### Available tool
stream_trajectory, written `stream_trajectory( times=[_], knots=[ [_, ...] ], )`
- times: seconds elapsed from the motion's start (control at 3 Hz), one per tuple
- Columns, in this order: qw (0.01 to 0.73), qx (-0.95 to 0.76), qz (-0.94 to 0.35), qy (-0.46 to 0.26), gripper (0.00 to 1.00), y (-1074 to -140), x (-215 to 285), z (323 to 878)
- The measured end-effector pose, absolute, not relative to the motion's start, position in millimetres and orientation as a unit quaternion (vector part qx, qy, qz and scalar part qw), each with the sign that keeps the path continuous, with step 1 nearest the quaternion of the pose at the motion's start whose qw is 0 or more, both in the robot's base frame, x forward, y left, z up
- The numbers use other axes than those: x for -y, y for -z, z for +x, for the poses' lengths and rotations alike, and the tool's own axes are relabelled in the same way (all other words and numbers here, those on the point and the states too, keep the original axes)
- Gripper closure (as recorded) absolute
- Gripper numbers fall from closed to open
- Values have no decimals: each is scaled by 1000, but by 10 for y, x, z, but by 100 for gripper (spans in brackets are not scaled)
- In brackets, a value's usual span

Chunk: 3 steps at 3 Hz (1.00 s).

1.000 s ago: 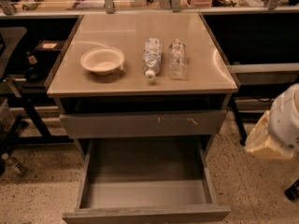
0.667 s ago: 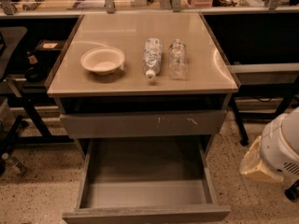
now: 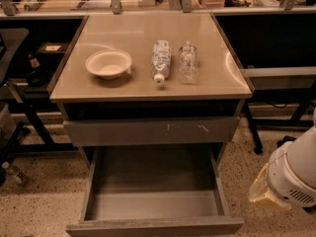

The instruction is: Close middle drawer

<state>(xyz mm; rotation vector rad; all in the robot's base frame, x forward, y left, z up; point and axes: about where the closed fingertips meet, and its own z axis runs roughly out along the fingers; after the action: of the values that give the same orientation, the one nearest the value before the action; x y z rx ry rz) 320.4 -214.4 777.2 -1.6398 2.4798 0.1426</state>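
Observation:
The middle drawer [image 3: 153, 181] is pulled wide open at the bottom of the cabinet. Its grey inner tray is empty and its plain front panel [image 3: 154, 227] lies at the frame's lower edge. Above it sits the shut grey drawer front with small white scratch marks [image 3: 150, 131]. My arm, white with a yellowish end, is at the lower right. The gripper [image 3: 266, 195] hangs there, to the right of the open drawer's front corner and apart from it.
On the cabinet top [image 3: 123, 88] stand a white bowl [image 3: 108, 63] and two clear plastic bottles [image 3: 160, 60] [image 3: 188, 61] lying down. Dark shelving and table legs [image 3: 252, 132] flank the cabinet. A speckled floor [image 3: 39, 201] surrounds it.
My arm has moved down along the right side of the cabinet, from beside the scratched drawer front to beside the open drawer. The drawer has not moved.

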Motion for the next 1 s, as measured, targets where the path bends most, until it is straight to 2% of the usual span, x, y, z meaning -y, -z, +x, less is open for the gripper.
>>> stream_trajectory(
  times=[1.0],
  knots=[
    [61, -871, -474, -113, 100, -6253, 1907, 2794]
  ],
)
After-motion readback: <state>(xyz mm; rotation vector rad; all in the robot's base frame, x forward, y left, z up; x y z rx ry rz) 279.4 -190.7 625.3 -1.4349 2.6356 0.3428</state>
